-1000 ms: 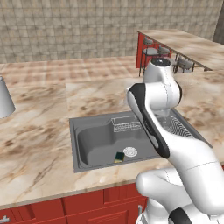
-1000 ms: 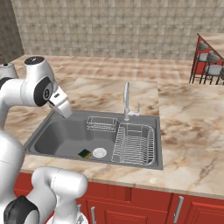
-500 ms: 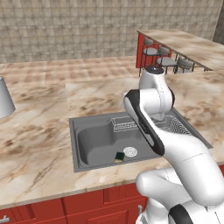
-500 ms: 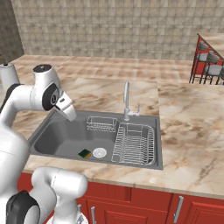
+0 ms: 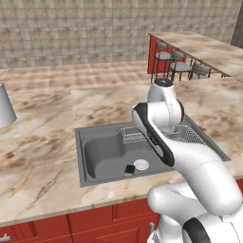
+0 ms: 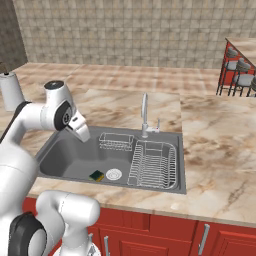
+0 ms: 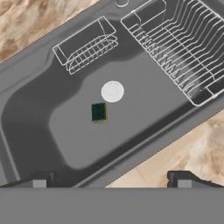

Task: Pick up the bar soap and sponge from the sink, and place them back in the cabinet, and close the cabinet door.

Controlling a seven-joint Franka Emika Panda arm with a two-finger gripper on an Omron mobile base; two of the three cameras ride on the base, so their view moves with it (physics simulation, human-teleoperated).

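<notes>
Held wide apart, the claw [image 7: 109,181] grips nothing; its two dark finger tips [image 7: 39,180] are seen at the lower edge of the hand view, high above the sink [image 7: 26,127] and well clear of everything in it.

The sponge [image 7: 99,112] is laid flat on the basin floor, dark green face up with a thin yellow strip showing along one side. It is placed just beside the round white drain [image 7: 112,91], apart from it by a narrow gap. In the left base view the sponge [image 5: 129,169] is found near the front wall of the sink [image 5: 90,142], just left of the drain [image 5: 141,164]; in the right base view the sponge [image 6: 96,175] is likewise seen left of the drain [image 6: 114,174], towards the front of the sink [image 6: 60,150].

Beyond the drain a small wire caddy [image 7: 87,46] is hung at the back wall of the basin. A large wire dish rack [image 6: 152,165] is set to the right of the drain, and a chrome tap [image 6: 144,116] is mounted behind the rack on the sink's rear rim. The sink is sunk into a marbled bench [image 6: 220,145], with red cupboard fronts [image 6: 150,235] below. No bar soap can be made out in the basin.
</notes>
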